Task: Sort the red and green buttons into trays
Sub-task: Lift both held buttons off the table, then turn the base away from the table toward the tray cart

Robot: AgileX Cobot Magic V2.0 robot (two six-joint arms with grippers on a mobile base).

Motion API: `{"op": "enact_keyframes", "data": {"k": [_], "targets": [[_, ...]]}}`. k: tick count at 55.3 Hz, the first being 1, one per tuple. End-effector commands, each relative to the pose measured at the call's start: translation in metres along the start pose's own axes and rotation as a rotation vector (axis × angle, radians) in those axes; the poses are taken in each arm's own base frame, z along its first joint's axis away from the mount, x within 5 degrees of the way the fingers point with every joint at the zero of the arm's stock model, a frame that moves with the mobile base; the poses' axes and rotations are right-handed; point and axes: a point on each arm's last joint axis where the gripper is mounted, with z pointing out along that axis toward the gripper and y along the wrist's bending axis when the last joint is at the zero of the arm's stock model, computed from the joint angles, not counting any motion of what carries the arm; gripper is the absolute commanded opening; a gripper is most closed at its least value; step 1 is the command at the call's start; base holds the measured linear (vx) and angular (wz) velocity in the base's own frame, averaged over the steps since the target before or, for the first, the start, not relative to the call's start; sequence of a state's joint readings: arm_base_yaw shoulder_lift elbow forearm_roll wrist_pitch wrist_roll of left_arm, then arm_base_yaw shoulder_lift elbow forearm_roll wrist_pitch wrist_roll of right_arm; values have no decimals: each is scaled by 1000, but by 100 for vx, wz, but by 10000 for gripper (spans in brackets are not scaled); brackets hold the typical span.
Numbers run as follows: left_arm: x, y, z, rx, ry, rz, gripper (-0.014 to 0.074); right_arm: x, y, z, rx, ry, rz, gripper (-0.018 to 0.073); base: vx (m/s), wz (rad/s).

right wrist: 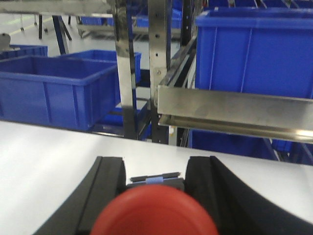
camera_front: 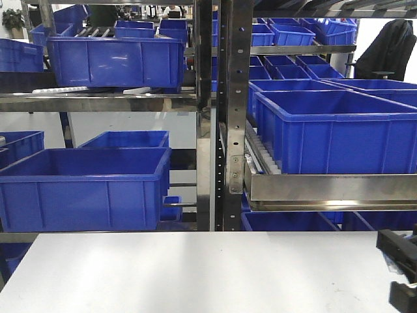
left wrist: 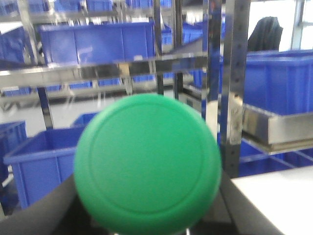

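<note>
A green button fills the left wrist view, its round cap facing the camera. My left gripper is shut on it, with black fingers showing on either side of the cap. In the right wrist view a red button shows its cap at the bottom edge. Its dark body sits between the black fingers of my right gripper, which is shut on it just above the white table. The right gripper also shows at the front view's lower right corner. The trays are out of view.
Beyond the table's far edge stands a steel rack with several deep blue crates. A metal shelf lip with a crate on it juts out at the right, above the table's back edge.
</note>
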State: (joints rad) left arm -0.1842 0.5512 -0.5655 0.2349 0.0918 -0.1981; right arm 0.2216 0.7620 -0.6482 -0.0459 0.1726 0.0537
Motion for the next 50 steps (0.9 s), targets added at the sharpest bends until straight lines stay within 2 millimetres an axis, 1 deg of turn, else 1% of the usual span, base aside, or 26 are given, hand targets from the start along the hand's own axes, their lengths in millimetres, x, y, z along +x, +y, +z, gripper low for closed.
{"op": "enact_keyframes", "data": {"k": [1, 50], "targets": [[-16, -1, -7, 11, -85, -10, -3, -20, 0, -7, 3, -132, -40, -10, 0, 0], [-15, 0, -6, 9, -70, -14, 0, -20, -1, -7, 7, -124, -53, -10, 0, 0]]}}
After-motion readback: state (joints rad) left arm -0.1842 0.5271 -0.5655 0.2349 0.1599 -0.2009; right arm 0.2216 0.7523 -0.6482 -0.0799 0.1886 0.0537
